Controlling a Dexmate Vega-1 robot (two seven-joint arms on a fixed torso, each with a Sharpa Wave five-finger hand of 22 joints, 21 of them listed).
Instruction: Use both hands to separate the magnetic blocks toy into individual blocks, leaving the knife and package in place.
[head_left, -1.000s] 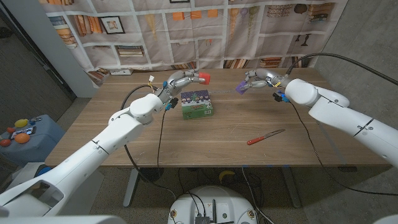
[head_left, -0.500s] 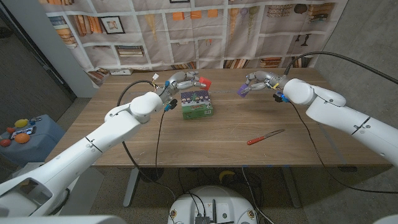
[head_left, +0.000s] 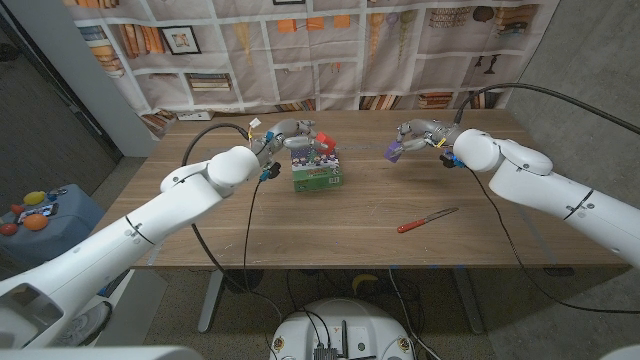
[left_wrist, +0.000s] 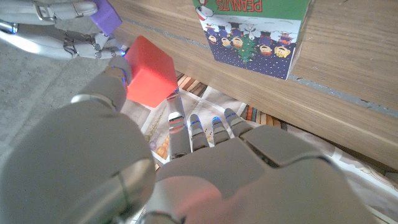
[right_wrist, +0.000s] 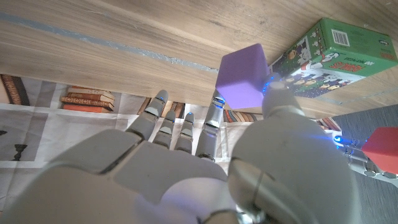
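Bookshelf-printed sheeting hangs behind a wooden table (head_left: 300, 220), where the toy is already in two pieces: a red block (head_left: 324, 138) pinched in the fingers (left_wrist: 177, 124) of the left hand (head_left: 285, 135), held off the table just behind the package (head_left: 317, 168); a purple block (head_left: 394, 149) pinched in the fingers (right_wrist: 211, 124) of the right hand (head_left: 418, 133), well apart to the robot's right. Both are cubes with no long axis, so neither points any particular way; each shows one face toward the other hand. The likely next step is setting them down, and the left hand's drop spot is tight, since the package lies directly under and before its block; the right hand has bare wood below. The knife (head_left: 427, 219) lies near the front edge, its red handle toward the package, clear of both hands.
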